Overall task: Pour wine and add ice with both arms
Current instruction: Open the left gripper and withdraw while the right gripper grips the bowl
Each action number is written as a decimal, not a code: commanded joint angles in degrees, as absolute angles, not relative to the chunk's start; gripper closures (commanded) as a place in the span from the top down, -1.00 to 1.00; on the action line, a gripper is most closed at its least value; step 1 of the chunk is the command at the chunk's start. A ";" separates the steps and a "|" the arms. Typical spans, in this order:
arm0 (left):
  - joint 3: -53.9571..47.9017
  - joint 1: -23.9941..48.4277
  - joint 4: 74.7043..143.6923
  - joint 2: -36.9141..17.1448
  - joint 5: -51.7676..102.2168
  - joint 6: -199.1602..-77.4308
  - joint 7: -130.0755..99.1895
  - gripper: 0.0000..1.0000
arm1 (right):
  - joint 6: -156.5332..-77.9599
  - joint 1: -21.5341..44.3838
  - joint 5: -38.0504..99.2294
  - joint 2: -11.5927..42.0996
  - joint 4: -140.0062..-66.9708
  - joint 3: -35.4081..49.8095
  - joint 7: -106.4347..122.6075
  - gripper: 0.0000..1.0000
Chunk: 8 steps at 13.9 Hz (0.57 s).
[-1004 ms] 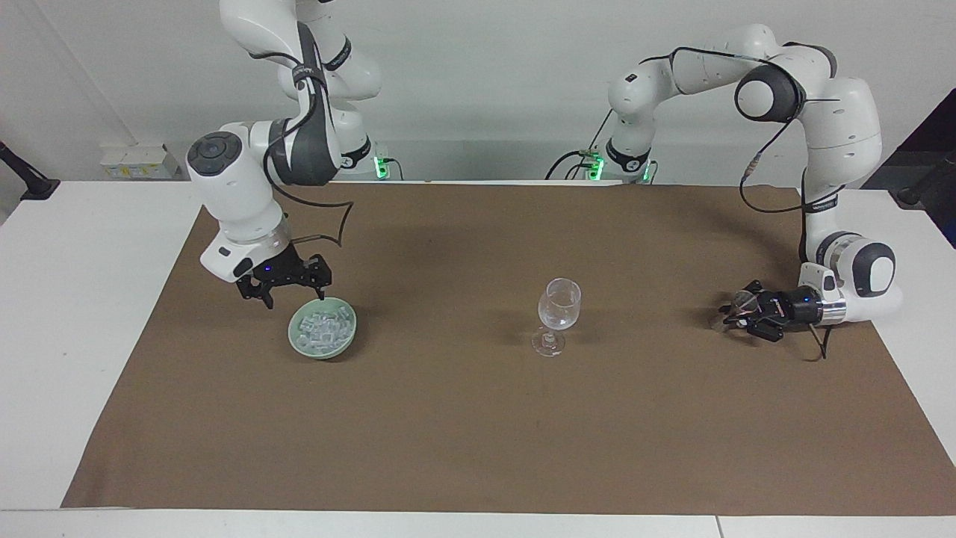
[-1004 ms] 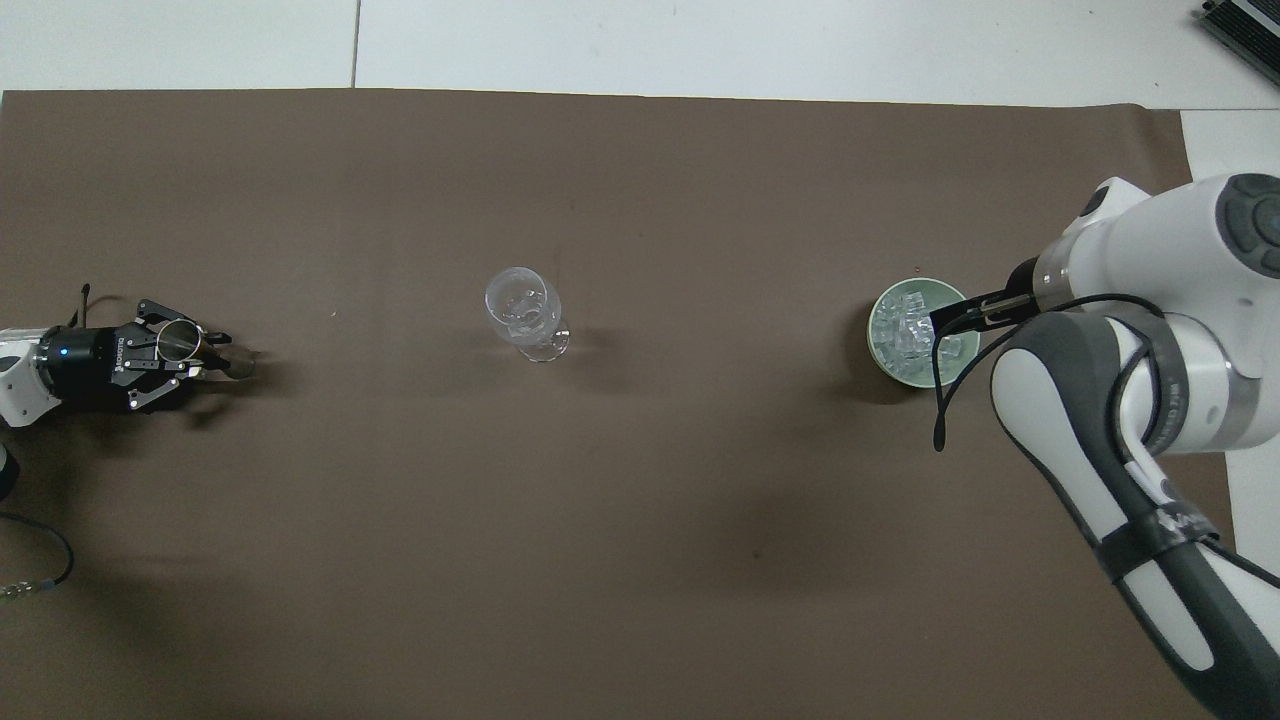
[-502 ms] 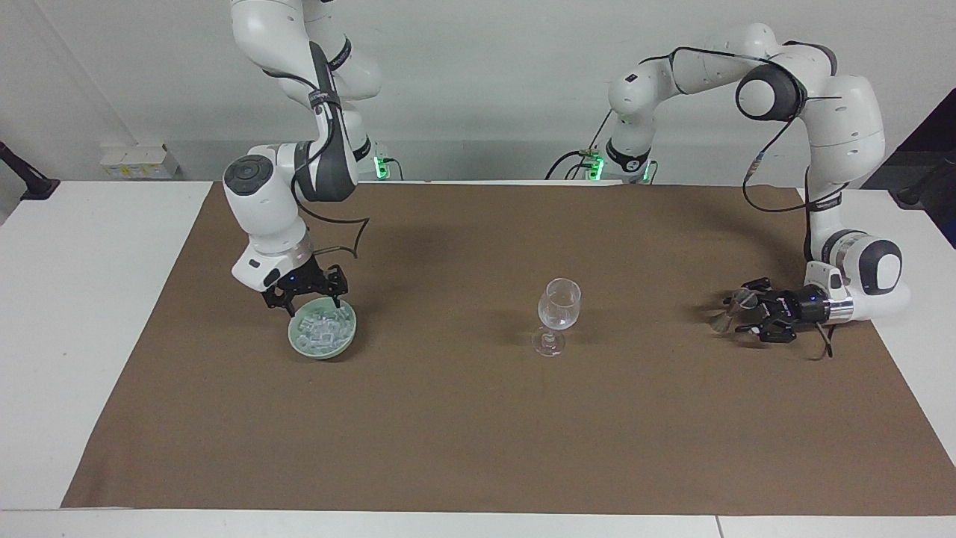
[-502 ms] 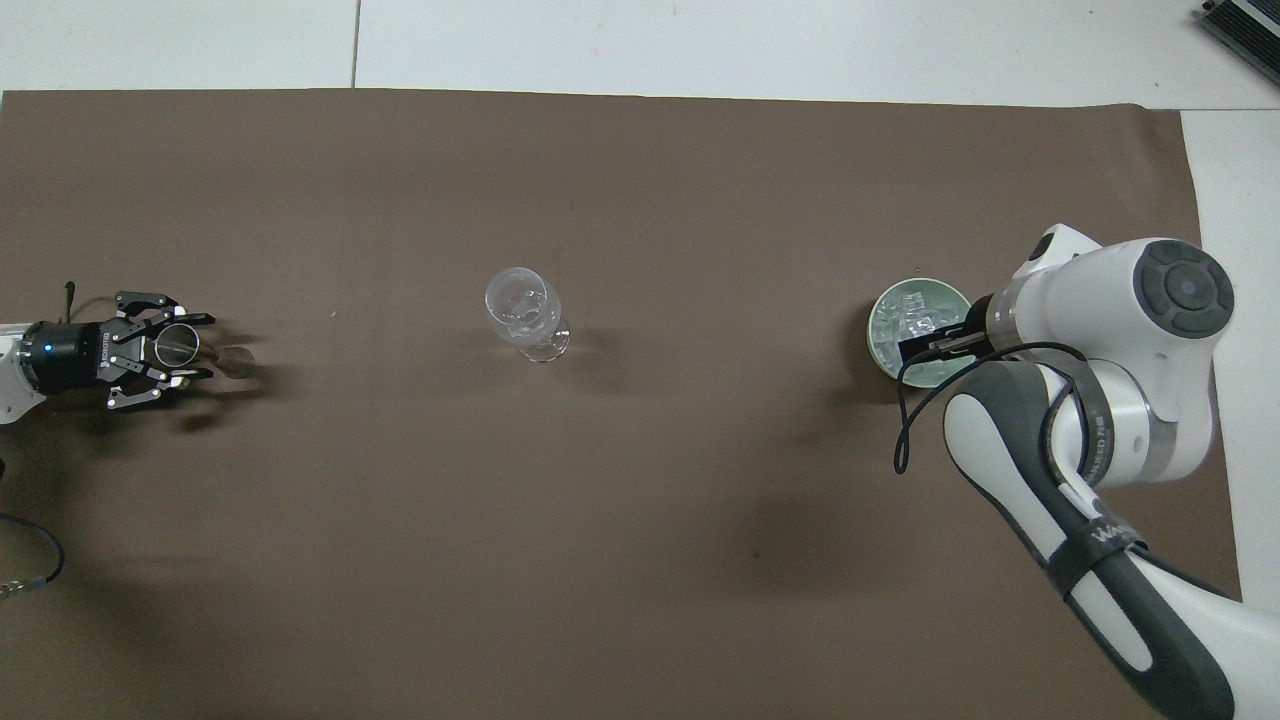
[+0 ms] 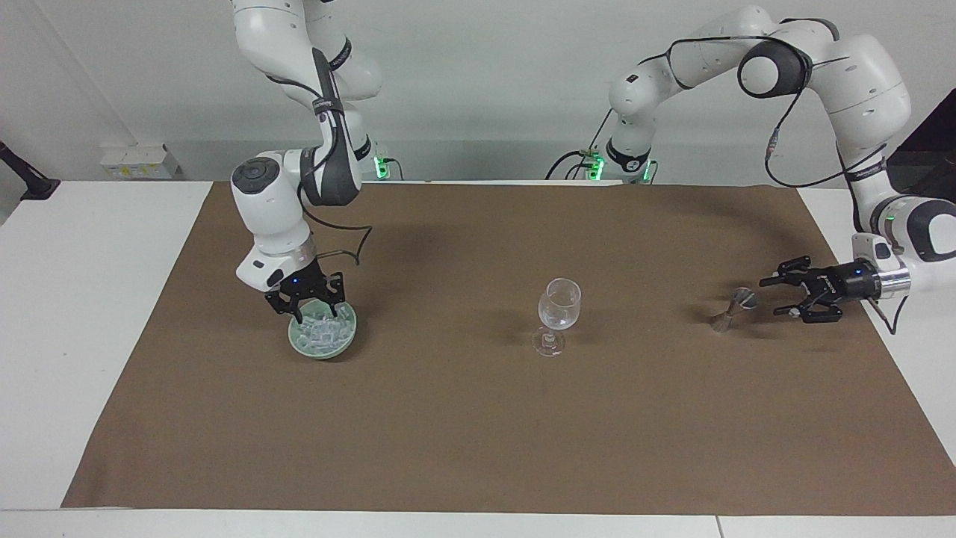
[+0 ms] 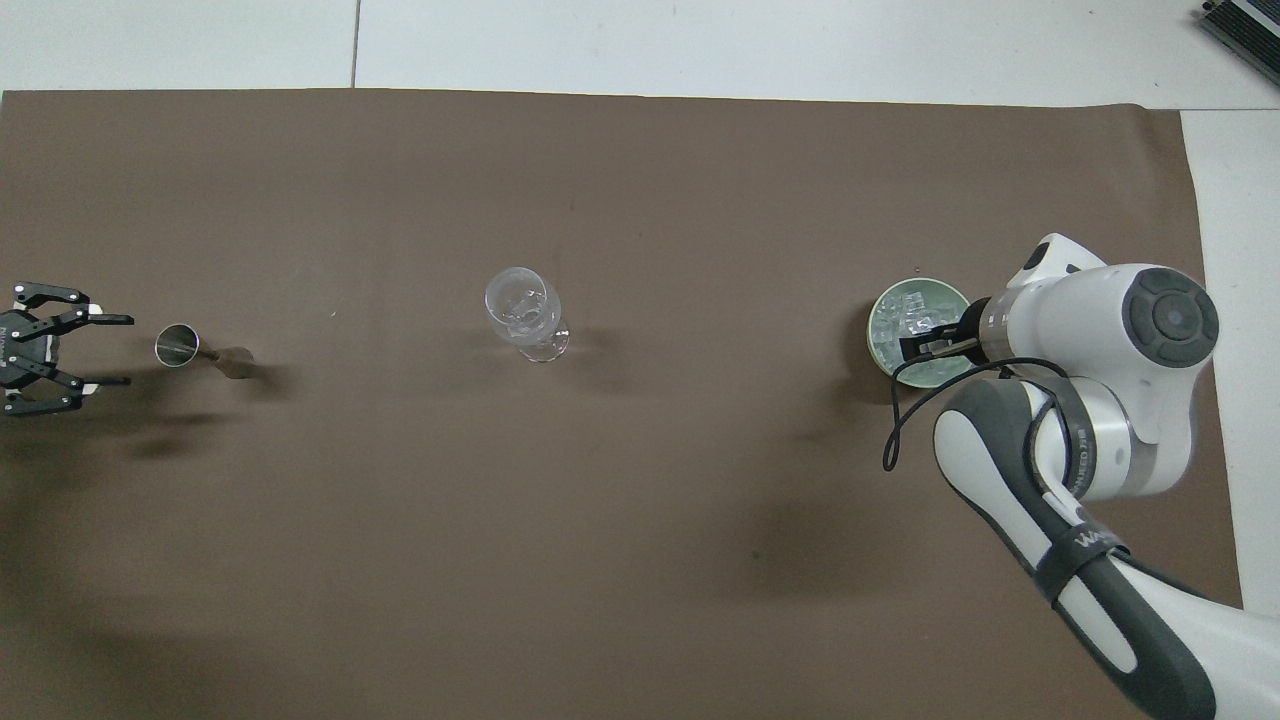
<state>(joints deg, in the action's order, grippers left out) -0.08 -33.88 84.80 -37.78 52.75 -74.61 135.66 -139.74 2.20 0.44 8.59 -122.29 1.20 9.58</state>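
Two white robot arms are working at a desk (image 5: 89, 314) covered by a brown mat (image 5: 478, 418).

The right tool (image 5: 314, 306) is pointing down into a pale green bowl (image 5: 297, 343) toward the right arm's end of the desk. Its fingertips are reaching in among the ice (image 5: 323, 330), a heap of small clear cubes filling the bowl. The fingers are standing apart, one on each side of the heap's upper cubes; whether a cube is sitting between them cannot be told. In the overhead view the right arm's wrist is covering part of the bowl (image 6: 880, 320), with the ice (image 6: 900, 325) showing beside it and the right tool (image 6: 925, 345) over the bowl's nearer edge.

The left tool (image 5: 784, 295) is lying level, low over the mat, toward the left arm's end of the desk. Its fingers are spread wide open and gripping nothing. Just in front of its fingertips, apart from them, a small metal cup (image 5: 736, 306) is standing alone on the mat, tilted in the facing view. From overhead the left tool (image 6: 105, 350) is showing its open fingers pointing at the cup (image 6: 178, 345).

Between the two tools, well apart from both, a clear stemmed glass (image 5: 559, 312) is standing upright near the mat's middle. The glass (image 6: 520, 310) looks clear inside.
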 commanded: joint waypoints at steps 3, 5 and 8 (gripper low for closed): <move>1.58 -31.48 81.83 -32.19 46.94 -75.14 130.29 0.39 | -142.64 2.20 0.09 8.17 -123.84 1.32 10.64 0.29; 1.50 -28.31 82.00 -28.15 43.78 -77.15 123.52 0.39 | -144.05 2.20 0.00 8.96 -123.84 1.32 10.72 0.26; 1.58 -19.63 82.44 -21.81 39.13 -80.49 107.28 0.41 | -145.81 2.20 0.00 10.02 -123.84 1.32 10.72 0.22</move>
<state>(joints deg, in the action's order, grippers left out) 0.39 -25.81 81.01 -26.03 42.94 -77.11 115.42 -144.22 2.21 0.42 9.53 -123.33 1.20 9.59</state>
